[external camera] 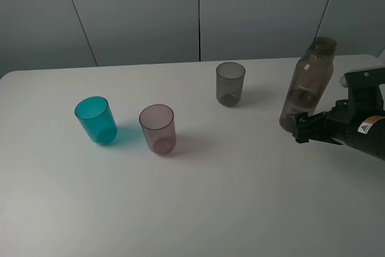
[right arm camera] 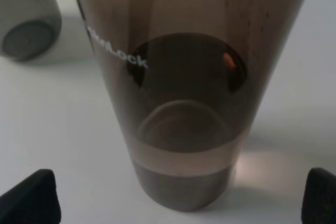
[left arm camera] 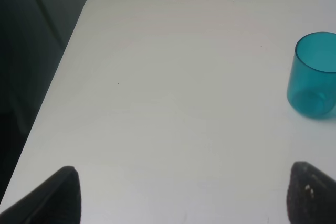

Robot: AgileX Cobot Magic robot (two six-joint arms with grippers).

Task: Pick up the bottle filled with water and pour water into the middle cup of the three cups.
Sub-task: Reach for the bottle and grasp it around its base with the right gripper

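The smoky brown-pink bottle (external camera: 307, 85) stands capless on the table at the right, with a little water at its bottom. In the right wrist view the bottle (right arm camera: 184, 103) fills the frame. My right gripper (external camera: 298, 127) is open at the bottle's base, one fingertip (right arm camera: 31, 198) on each side, apart from it. The pinkish-mauve middle cup (external camera: 158, 129) stands between the teal cup (external camera: 96, 120) and the smoky grey cup (external camera: 230, 83). My left gripper (left arm camera: 184, 198) is open and empty over the table's left part; the teal cup (left arm camera: 315, 74) shows beyond it.
The white table (external camera: 198, 203) has its rounded left corner (left arm camera: 92, 1) and left edge near my left gripper. The grey cup (right arm camera: 26, 14) stands to the left of the bottle. A grey panelled wall (external camera: 198, 10) rises behind the table.
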